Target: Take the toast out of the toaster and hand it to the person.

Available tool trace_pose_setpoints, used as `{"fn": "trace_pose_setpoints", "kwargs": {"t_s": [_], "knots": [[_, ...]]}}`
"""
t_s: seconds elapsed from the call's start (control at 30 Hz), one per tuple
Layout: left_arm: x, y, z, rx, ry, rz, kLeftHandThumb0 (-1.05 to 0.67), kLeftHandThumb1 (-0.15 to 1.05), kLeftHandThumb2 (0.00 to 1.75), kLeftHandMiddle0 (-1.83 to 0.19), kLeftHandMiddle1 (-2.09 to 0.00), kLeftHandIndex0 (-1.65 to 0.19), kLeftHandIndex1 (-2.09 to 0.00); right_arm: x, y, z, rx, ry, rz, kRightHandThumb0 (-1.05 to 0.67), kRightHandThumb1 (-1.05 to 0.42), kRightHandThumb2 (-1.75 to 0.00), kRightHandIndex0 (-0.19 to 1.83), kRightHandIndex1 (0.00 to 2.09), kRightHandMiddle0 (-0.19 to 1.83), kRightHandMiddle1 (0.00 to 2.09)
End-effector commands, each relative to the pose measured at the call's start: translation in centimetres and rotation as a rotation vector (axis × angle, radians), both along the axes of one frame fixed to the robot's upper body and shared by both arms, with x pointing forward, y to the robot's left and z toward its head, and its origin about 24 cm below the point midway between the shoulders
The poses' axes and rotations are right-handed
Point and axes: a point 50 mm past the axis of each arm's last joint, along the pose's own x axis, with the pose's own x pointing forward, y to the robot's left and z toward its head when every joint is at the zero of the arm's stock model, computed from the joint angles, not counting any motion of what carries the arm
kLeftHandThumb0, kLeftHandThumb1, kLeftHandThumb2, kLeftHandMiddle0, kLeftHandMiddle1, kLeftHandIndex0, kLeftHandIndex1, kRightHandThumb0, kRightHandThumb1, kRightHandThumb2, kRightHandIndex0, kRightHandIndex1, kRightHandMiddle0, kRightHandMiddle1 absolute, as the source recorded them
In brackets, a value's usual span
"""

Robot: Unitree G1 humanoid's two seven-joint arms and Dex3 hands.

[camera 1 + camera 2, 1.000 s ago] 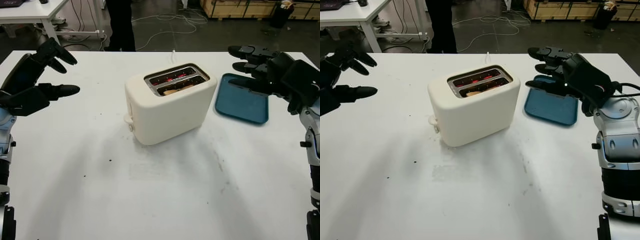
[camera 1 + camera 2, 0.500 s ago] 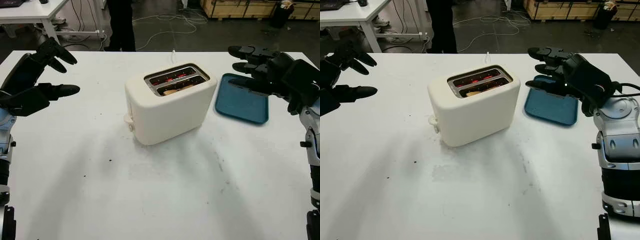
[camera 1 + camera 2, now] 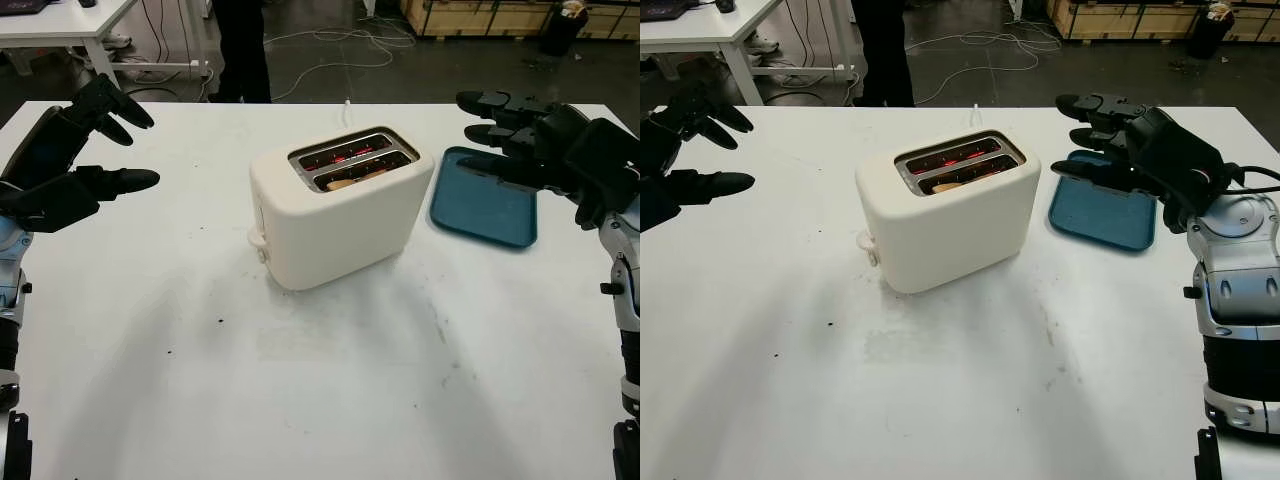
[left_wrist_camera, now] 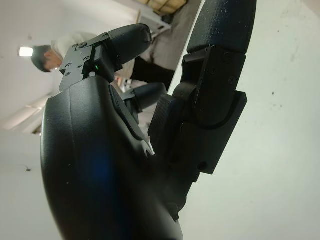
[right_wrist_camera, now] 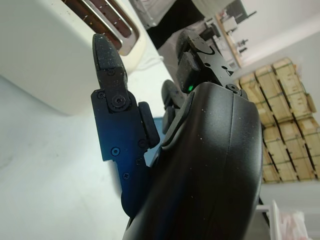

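Black open hands (image 3: 75, 160) flanking boxy toaster (image 3: 335, 205)

1. A white table (image 3: 300, 400) carried dark specks and faint grey smudges on its near half.
2. A blue tray (image 3: 482, 210) lay flat on the table's right side, near the far edge.
3. Beyond the table, cables (image 3: 330, 45) trailed over a dark floor.
4. Wooden crates (image 3: 480, 15) stood at the far right.
5. Another white table (image 3: 70, 25) stood at the far left.
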Motion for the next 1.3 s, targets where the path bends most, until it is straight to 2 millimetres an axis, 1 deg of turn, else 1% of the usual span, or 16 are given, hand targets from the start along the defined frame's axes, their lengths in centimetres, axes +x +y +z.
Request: {"fn": "trace_pose_setpoints", "kwargs": {"t_s": [0.0,0.13,0.33,0.5,0.67,1.27], "knots": [[-0.05,0.02,-0.04,-0.02,-0.011,-0.002,-1.05,0.92,0.22,0.0,-1.67,0.0,-1.53,0.0,0.07,0.19,0.007,-0.01,-0.007,-0.46,-0.92,-0.05,0.14,0.44,0.35,0.01],[-0.14,0.02,-0.01,-0.013,-0.018,0.002,-1.05,0.92,0.25,0.0,-1.67,0.0,-1.52,0.03,0.12,0.21,0.018,-0.009,-0.002,-0.44,-0.92,-0.05,0.13,0.43,0.34,0.0],[-0.12,0.11,-0.13,-0.016,-0.016,0.008,-1.05,0.92,0.23,0.0,-1.67,0.0,-1.52,0.02,0.26,0.18,0.012,-0.01,-0.003,-0.43,-0.92,-0.05,0.12,0.45,0.34,0.0],[-0.06,0.11,-0.13,-0.019,-0.01,0.006,-1.05,0.92,0.23,0.0,-1.67,0.0,-1.53,0.07,0.24,0.07,0.025,-0.003,-0.006,-0.45,-0.92,-0.05,0.11,0.46,0.34,0.0],[-0.09,0.0,-0.13,-0.02,-0.013,0.001,-1.05,0.92,0.24,0.0,-1.67,0.0,-1.53,-0.04,0.19,0.18,0.029,0.001,-0.003,-0.43,-0.92,-0.06,0.1,0.46,0.32,0.0],[-0.04,-0.09,0.0,-0.031,-0.009,-0.004,-1.05,0.92,0.21,0.0,-1.65,0.0,-1.52,-0.02,0.23,0.4,0.003,-0.014,-0.007,-0.43,-0.92,-0.05,0.12,0.46,0.34,0.01]]}}
